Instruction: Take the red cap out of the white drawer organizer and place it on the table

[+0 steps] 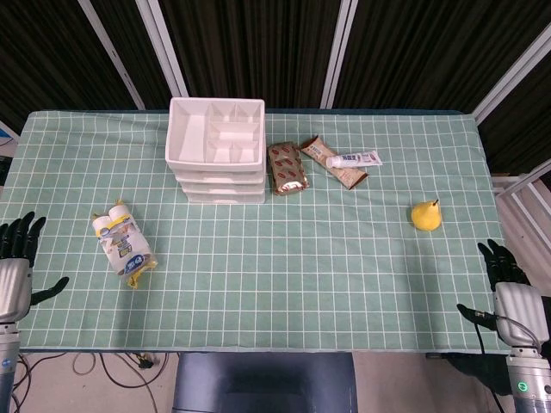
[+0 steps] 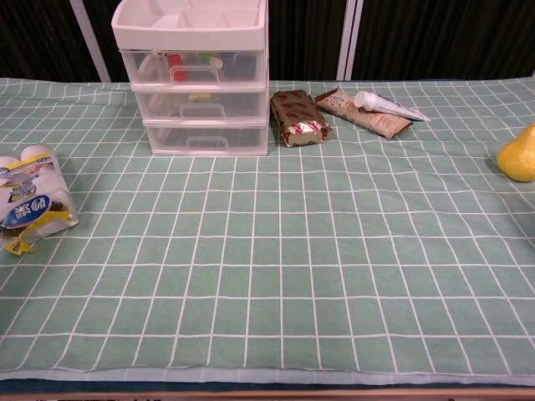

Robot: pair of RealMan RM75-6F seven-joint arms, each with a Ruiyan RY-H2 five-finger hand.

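Both hands, left (image 1: pixel 15 258) and right (image 1: pixel 508 280), rest spread and empty at the table's (image 1: pixel 344 284) near corners, poised to start. The red cap (image 2: pixel 174 61) sits behind the closed top drawer of the white drawer organizer (image 2: pixel 194 79) by the far edge.

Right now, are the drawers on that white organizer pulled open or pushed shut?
Shut. In the chest view all three clear drawer fronts of the white drawer organizer sit flush with its frame, and something red shows through the top one.
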